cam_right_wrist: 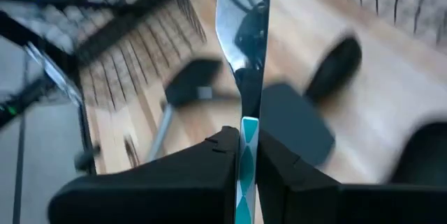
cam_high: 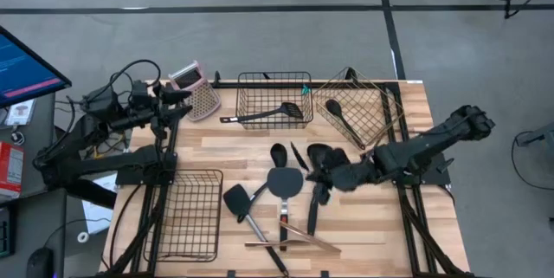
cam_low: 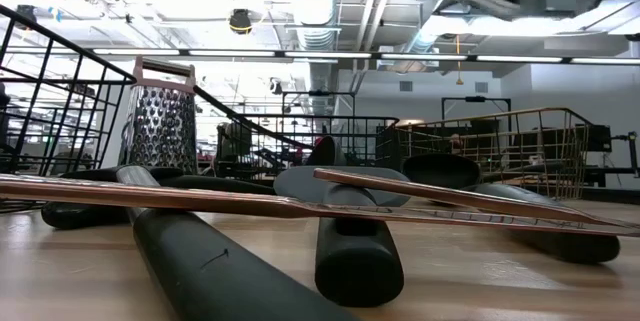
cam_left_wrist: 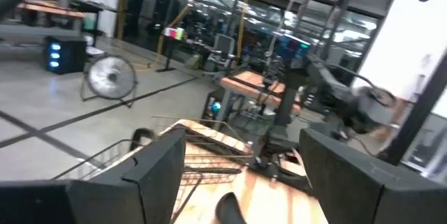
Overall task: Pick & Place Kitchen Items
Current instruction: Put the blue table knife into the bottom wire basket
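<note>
My right gripper (cam_high: 322, 175) hangs over the middle of the table, above a cluster of black utensils, shut on a thin tool with a silver blade (cam_right_wrist: 243, 35) and a teal-patterned handle (cam_right_wrist: 244, 182). Below it lie a black ladle (cam_high: 279, 152), a flat spatula (cam_high: 284, 183), a second spatula (cam_high: 238, 198) and copper tongs (cam_high: 290, 242), overlapping on the wood. My left gripper (cam_high: 179, 96) is open and empty at the far left, next to a pink-framed grater (cam_high: 199, 92). My right gripper pinches the thin tool between its two fingers where the teal handle meets the silver blade (cam_right_wrist: 246, 128). The fingers come from the table's right side and meet the tool at an angle. The blade sticks out past the fingertips, above the utensils on the table.
A black wire basket (cam_high: 273, 83) at the far middle holds a black spatula (cam_high: 275, 113). A copper wire basket (cam_high: 381, 109) at the far right holds a black spoon (cam_high: 338, 115). Another black basket (cam_high: 186, 217) sits near left.
</note>
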Controlling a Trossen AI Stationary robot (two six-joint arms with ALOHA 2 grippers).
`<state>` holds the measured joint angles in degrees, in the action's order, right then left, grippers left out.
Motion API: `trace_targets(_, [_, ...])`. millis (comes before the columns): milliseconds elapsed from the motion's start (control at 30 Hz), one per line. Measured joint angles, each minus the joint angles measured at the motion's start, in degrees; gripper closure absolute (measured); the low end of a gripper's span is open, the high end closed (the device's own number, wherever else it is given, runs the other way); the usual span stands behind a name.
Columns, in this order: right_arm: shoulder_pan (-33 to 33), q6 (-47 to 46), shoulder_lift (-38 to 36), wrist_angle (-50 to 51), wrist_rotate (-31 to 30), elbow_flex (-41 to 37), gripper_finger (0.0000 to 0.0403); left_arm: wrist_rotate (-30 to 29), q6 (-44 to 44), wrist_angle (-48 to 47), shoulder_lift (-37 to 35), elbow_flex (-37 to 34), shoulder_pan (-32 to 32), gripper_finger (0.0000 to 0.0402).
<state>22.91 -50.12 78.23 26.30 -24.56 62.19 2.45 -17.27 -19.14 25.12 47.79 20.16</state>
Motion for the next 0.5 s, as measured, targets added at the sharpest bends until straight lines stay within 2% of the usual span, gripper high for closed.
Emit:
trace_targets(300, [-7.4, 14.7, -0.2, -15.2, 0.5, 0.0, 0.0384, 10.1, -1.1, 8.7, 8.9, 0.0, 0.0, 0.0138])
trace_targets(500, [-9.5, 19.8, -0.2, -21.6, 0.7, 0.0, 0.0383, 11.1, -1.1, 15.3, 13.9, 0.0, 0.0, 0.0138])
